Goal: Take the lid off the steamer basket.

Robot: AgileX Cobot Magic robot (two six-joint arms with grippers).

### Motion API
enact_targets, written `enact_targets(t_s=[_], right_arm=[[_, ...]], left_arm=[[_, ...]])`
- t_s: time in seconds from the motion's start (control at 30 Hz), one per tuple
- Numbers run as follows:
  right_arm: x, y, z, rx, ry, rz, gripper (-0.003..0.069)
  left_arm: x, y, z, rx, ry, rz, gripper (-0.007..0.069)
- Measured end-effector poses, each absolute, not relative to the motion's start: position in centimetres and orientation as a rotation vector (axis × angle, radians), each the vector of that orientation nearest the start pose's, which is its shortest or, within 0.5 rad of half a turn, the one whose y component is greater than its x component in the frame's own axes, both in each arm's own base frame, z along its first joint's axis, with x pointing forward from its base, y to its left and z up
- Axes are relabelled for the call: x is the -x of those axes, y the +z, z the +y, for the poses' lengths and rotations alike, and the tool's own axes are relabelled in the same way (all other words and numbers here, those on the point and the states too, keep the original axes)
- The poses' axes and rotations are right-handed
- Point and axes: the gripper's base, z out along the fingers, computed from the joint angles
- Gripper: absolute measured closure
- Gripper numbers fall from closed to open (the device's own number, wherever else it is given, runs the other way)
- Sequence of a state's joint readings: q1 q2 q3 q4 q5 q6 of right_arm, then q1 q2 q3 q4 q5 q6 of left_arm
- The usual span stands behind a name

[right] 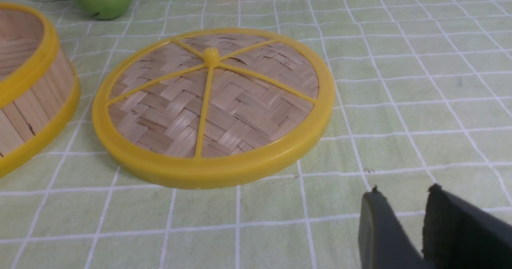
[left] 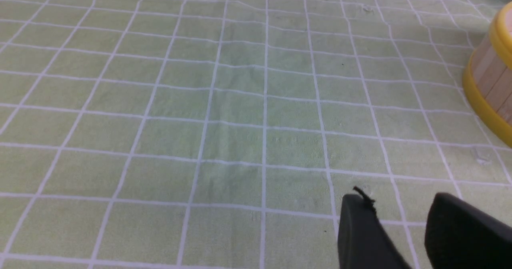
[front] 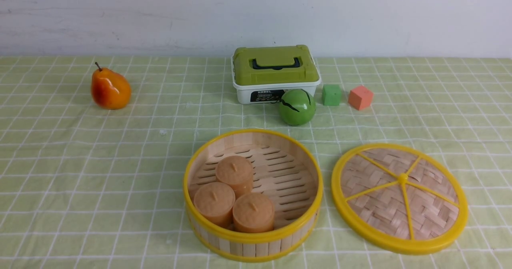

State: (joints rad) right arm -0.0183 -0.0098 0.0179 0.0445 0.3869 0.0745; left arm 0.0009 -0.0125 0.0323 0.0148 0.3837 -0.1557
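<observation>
Your lid (front: 400, 197) lies flat on the green check cloth (front: 120, 161), just right of the open steamer basket (front: 253, 237) w/ three tan cakes (front: 236, 195) inside. Left gripper (left: 394, 209) and right gripper (right: 400, 201): fingers slightly apart, holding nothing.

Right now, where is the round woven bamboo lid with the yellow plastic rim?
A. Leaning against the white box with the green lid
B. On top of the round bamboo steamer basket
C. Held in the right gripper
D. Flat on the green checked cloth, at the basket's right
D: the woven bamboo lid lies flat on the green checked cloth, right of the open steamer basket, with no gripper touching it.
</observation>
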Motion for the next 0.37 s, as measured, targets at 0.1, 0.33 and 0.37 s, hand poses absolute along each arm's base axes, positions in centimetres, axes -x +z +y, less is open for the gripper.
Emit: enact_targets(t_s=[0.1, 0.33, 0.37], right_arm=[[-5.22, 17.3, 0.06, -0.114, 0.083, 1.876, 0.0504], [-5.22, 17.3, 0.06, -0.114, 0.083, 1.876, 0.0494], [-5.22, 17.3, 0.06, -0.114, 0.083, 1.876, 0.0491]], left_arm=[[-5.23, 16.85, 0.06, 0.139, -0.091, 1.883, 0.0386], [-5.23, 16.85, 0.06, 0.139, -0.091, 1.883, 0.0386], [-5.23, 16.85, 0.06, 0.139, -0.091, 1.883, 0.0386]])
